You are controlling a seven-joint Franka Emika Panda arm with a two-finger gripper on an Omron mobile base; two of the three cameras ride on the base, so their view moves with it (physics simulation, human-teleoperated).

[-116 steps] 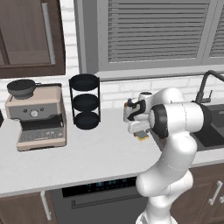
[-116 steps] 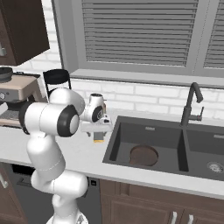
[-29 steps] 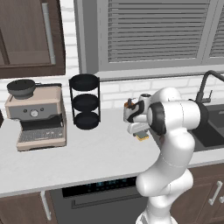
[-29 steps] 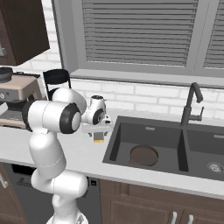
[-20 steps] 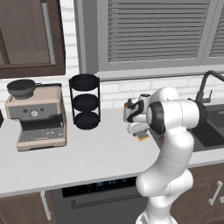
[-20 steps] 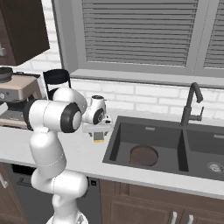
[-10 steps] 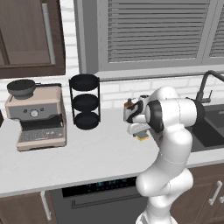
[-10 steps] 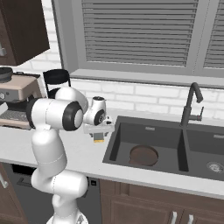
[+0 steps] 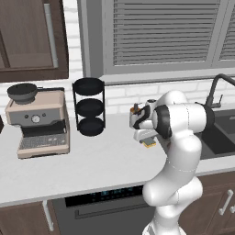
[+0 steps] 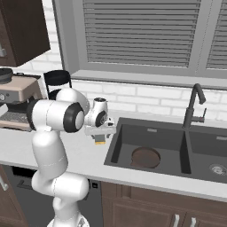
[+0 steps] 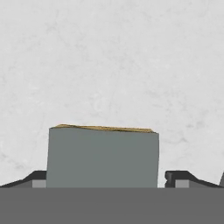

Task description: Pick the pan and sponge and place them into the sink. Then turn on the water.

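Hand view: we see the sponge (image 11: 102, 156) standing between the two dark finger tips of the end effector (image 11: 105, 179), its grey-green face toward the camera and a thin yellow layer along its far edge. A gap shows between the right tip and the sponge, so we read the end effector as still open around the sponge, with the pale marbled bench (image 11: 109, 61) spread out beyond it.

From the left base view, we find the end effector (image 9: 146, 140) pointing down just above the bench (image 9: 92, 160), the sponge (image 9: 148, 143) showing as a small yellow-and-grey block beneath it. From the right base view, the sponge (image 10: 100, 139) rests on the bench under the end effector (image 10: 100, 135), just beside the near-left rim of the sink (image 10: 122, 155).

To the right of the end effector in the right base view lies the dark double-basin sink, and we see the pan (image 10: 145, 157), round and dark brown, resting on the floor of the nearer basin. A tall black faucet (image 10: 193, 106) rises behind the divider between the basins. On the far side of the end effector from the sink, a black three-tier rack (image 9: 89, 106) and an espresso machine (image 9: 39, 123) stand on the bench.
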